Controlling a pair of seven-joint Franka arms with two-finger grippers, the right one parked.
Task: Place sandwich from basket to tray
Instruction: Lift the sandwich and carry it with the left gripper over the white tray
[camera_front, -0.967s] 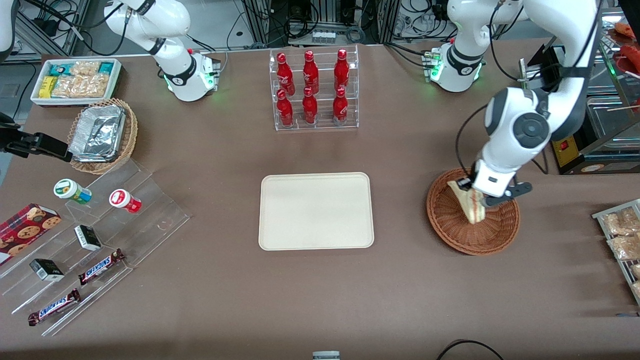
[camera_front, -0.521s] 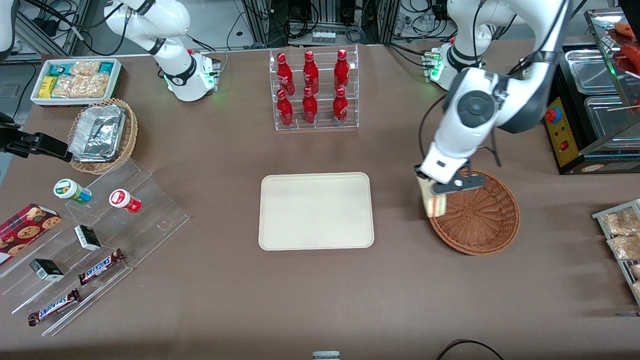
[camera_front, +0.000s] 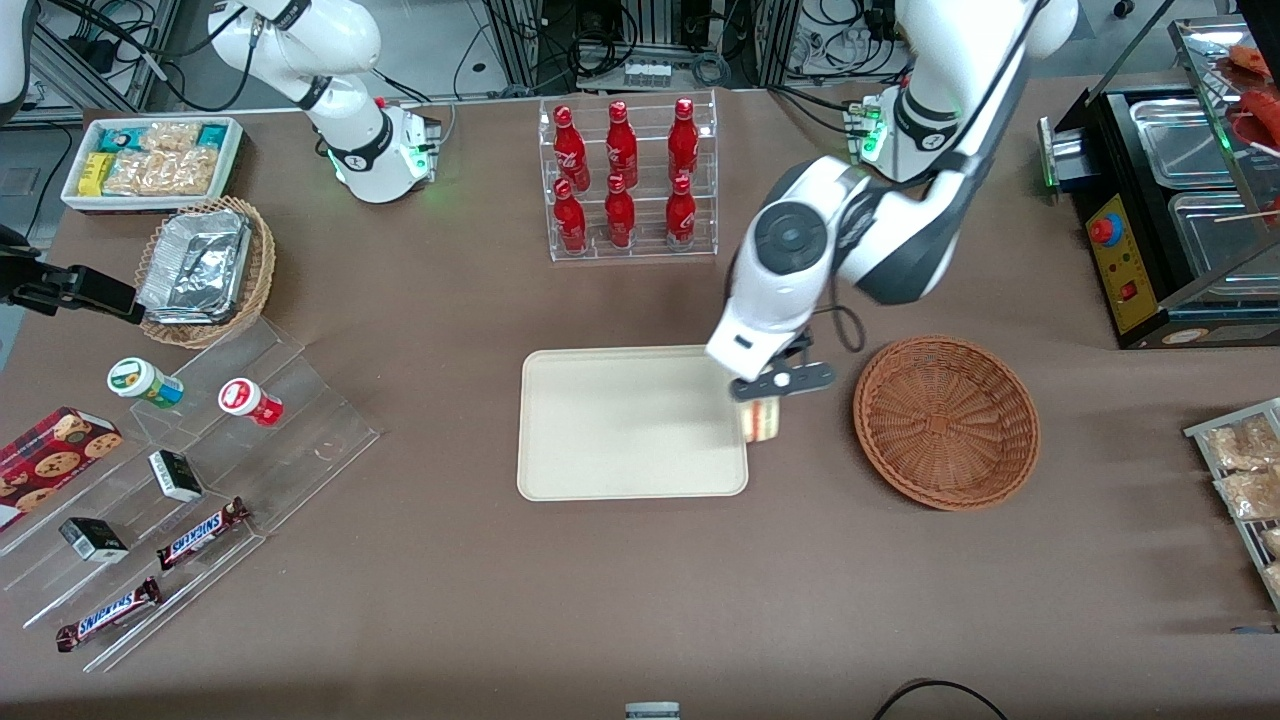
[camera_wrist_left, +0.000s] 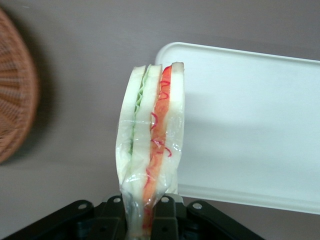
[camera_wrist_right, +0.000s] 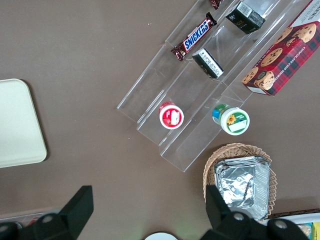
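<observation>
The gripper (camera_front: 768, 392) is hanging above the edge of the tray (camera_front: 620, 425) that lies nearest the basket (camera_front: 945, 420), and its jaws are pinching the sandwich (camera_front: 762, 418) from both sides. The sandwich is dangling clear of the basket, over the tray's rim, with its red and green layers showing along its edge (camera_wrist_left: 152, 145). The basket is sitting beside the tray, toward the working arm's end of the table (camera_front: 640, 590), with nothing in it.

On our brown desk (camera_front: 600, 600) we see the tray (camera_front: 620, 420) mid-desk, the basket (camera_front: 946, 422) toward the working arm's end, a bottle rack (camera_front: 628, 180) farther off; the claw (camera_front: 765, 395) hangs over the tray's edge.
</observation>
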